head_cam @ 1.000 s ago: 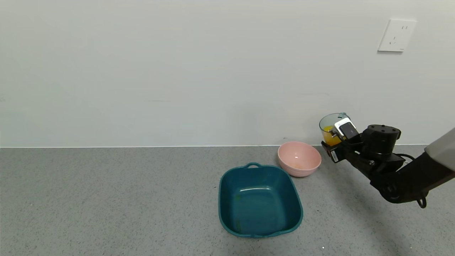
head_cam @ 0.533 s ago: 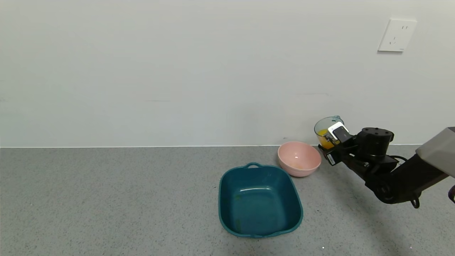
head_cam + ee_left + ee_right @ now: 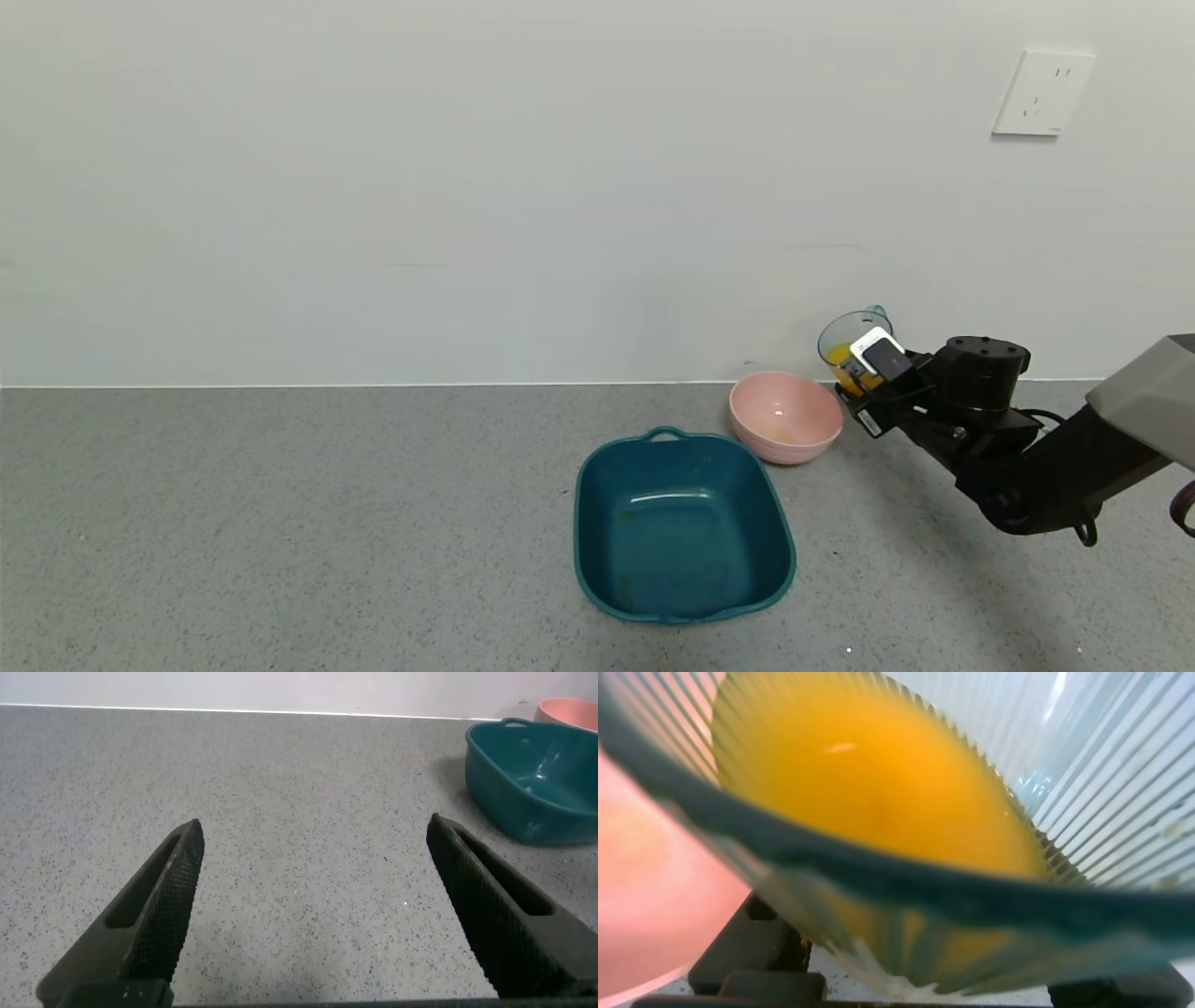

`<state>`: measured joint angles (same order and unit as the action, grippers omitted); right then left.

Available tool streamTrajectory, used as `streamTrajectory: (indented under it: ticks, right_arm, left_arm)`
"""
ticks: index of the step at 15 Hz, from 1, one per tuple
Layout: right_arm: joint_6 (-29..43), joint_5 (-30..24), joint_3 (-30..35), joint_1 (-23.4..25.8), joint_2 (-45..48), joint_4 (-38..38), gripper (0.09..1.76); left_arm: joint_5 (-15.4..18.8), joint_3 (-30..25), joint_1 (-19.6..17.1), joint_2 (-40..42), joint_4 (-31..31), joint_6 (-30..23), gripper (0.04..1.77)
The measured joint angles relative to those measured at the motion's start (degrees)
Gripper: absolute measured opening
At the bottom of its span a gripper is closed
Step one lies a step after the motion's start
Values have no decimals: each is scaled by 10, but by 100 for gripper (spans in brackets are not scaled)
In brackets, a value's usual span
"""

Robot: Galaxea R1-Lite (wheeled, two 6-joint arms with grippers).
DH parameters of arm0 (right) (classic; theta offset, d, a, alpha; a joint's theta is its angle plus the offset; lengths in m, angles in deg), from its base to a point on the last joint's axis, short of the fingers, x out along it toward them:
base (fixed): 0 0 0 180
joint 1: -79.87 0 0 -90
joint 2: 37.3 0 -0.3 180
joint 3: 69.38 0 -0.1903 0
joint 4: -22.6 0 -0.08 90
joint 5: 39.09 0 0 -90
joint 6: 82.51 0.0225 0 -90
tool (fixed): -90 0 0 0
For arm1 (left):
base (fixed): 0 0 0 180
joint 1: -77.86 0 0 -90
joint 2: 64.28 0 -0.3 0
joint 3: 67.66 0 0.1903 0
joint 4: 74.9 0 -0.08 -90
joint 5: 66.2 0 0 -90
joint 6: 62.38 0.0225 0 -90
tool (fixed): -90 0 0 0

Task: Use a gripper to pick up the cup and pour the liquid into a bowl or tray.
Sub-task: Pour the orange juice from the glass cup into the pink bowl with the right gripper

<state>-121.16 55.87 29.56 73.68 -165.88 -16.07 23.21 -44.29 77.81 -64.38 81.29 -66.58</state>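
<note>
Right gripper [image 3: 861, 373] clamped on the cup [image 3: 848, 343], holding it raised off the counter [image 3: 280, 523] and tipped toward the pink bowl [image 3: 786, 416], which sits at the cup's 7 o'clock in the head view, just beside it. Orange liquid [image 3: 842, 355] pooled low in the cup; in the right wrist view the liquid [image 3: 878, 784] fills most of the ribbed cup [image 3: 1102, 775], with the bowl [image 3: 645, 896] pink at the edge. Nothing seen crossing the rim. Teal tub [image 3: 683, 525] at the bowl's 7 o'clock, close by. Wall socket [image 3: 1042, 93] at 1 o'clock from the cup. Left gripper [image 3: 313, 915] well above bare counter, fingers [image 3: 168, 896] spread wide, holding nothing; tub [image 3: 533, 784] at its 2 o'clock.
</note>
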Motion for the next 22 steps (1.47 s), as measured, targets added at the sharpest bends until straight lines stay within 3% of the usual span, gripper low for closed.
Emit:
streamTrajectory:
  ticks: [22]
  right_arm:
    - [-204,10,-14,-1,-9,-1,134]
  left_arm:
    - [0,0,0,0,0,0,172]
